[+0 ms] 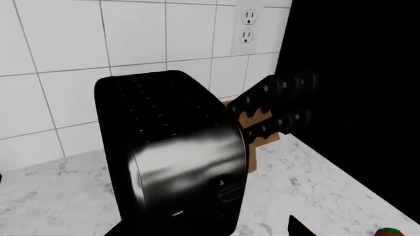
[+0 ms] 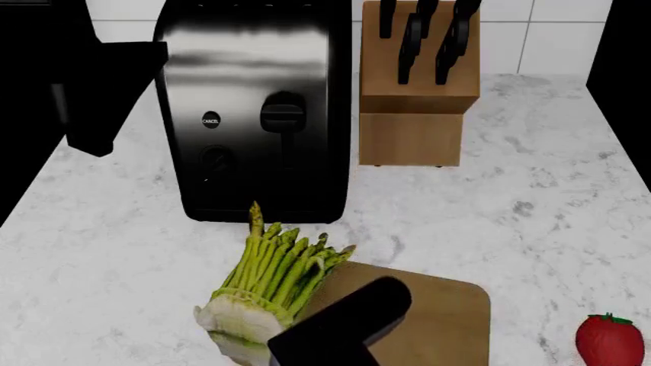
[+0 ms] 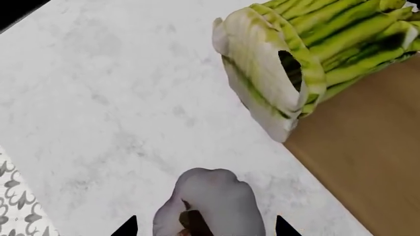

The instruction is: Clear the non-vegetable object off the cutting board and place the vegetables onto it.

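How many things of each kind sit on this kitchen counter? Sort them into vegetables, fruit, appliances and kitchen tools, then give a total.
Vegetables: 2 (asparagus bundle, garlic bulb)
Fruit: 1 (red fruit)
Appliances: 1 (toaster)
Kitchen tools: 2 (cutting board, knife block)
Total: 6

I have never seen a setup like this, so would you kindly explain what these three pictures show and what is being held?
These are simulator renders from a two-armed wheeled robot. One camera sits on its head, looking down at a marble counter; one rides near each pincer. The head view shows a black toaster, a knife block, asparagus lying partly on the cutting board, and a red strawberry-like fruit off the board. The right wrist view shows a garlic bulb between the right pincer's tips, still on the counter; whether it is gripped is unclear. The left wrist view faces the toaster.
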Tool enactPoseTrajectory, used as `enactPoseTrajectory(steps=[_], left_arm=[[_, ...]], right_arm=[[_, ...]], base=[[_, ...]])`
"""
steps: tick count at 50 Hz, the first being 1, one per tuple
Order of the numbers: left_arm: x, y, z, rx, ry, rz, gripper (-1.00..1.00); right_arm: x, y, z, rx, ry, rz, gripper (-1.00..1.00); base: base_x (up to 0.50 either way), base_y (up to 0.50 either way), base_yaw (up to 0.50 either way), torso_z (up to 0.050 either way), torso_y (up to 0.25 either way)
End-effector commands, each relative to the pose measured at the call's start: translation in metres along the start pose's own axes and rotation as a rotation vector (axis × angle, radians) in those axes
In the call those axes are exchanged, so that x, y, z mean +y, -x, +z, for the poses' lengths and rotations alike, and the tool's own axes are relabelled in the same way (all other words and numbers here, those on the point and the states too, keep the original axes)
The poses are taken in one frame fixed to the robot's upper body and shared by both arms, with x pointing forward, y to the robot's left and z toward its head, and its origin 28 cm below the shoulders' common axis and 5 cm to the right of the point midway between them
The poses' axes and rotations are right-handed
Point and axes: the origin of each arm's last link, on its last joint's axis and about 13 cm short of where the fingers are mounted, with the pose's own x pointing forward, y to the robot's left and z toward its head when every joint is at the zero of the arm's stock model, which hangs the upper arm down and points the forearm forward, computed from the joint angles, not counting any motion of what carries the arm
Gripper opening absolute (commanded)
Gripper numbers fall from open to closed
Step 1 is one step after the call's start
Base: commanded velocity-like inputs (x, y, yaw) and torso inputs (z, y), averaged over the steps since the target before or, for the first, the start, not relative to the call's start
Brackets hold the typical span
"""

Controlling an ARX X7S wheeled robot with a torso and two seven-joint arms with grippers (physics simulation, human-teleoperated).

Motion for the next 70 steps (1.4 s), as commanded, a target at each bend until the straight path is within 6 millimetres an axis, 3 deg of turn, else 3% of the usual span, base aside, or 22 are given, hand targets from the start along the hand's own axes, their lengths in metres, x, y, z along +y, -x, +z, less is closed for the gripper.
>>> enactPoseTrajectory(steps=[1,2,3,12,20,30,44,61,70], left_arm=[[0.001,0.000,-0.001,-0.001,0.003,0.002,1.00],[0.001,0.000,-0.001,-0.001,0.002,0.002,1.00],[0.001,0.000,-0.001,0.000,0.002,0.001,1.00],[0.001,0.000,-0.002,-0.001,0.003,0.001,1.00],[0.000,0.001,-0.001,-0.006,0.003,-0.001,1.00],[0.000,0.003,0.002,-0.012,0.001,-0.002,1.00],[-0.002,0.003,0.004,-0.017,-0.001,-0.007,1.00],[0.000,0.004,0.003,-0.020,0.002,-0.001,1.00],[0.000,0.003,0.003,-0.022,0.004,-0.001,1.00]], right_arm=[[-0.002,-0.005,-0.004,0.015,-0.011,0.001,1.00],[-0.002,-0.004,-0.004,0.017,-0.007,-0.008,1.00],[-0.001,-0.003,-0.004,0.012,-0.011,-0.011,-1.00],[0.003,0.004,0.001,0.008,0.027,-0.027,-1.00],[0.007,0.026,0.017,-0.045,0.084,-0.089,-1.00],[0.007,0.041,0.023,-0.076,0.093,-0.138,-1.00],[-0.009,0.053,0.033,-0.104,0.078,-0.214,-1.00],[-0.040,0.044,0.038,-0.138,0.023,-0.277,-1.00],[-0.058,0.027,0.040,-0.138,-0.006,-0.293,-1.00]], base=[[0.00,0.00,0.00,0.000,0.000],[0.00,0.00,0.00,0.000,0.000],[0.00,0.00,0.00,0.000,0.000],[0.00,0.00,0.00,0.000,0.000],[0.00,0.00,0.00,0.000,0.000],[0.00,0.00,0.00,0.000,0.000],[0.00,0.00,0.00,0.000,0.000],[0.00,0.00,0.00,0.000,0.001],[0.00,0.00,0.00,0.000,0.000]])
